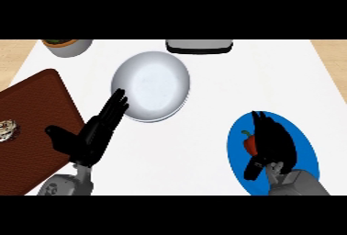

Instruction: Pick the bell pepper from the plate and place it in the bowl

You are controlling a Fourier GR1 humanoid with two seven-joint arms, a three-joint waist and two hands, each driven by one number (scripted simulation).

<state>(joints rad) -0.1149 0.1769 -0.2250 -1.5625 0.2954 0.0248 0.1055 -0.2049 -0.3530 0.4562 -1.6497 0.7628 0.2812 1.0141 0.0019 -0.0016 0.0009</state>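
Note:
A red bell pepper (pixel 249 143) with a green stem lies on the blue plate (pixel 304 146) at the right. My right hand (pixel 274 142) lies over the pepper and hides most of it; its fingers reach over it toward the plate's far rim and its thumb shows below the pepper. The white bowl (pixel 150 85) stands at the middle of the counter, further away and to the left. Just left of the bowl, my left hand (pixel 92 133) rests open with its fingers pointing up, the fingertips close to the rim.
A brown board (pixel 34 119) lies along the left edge with a small pale item (pixel 7 130) on it. A grey pot with a plant (pixel 65 46) stands at the far left. A white and black appliance (pixel 200 46) stands at the far edge.

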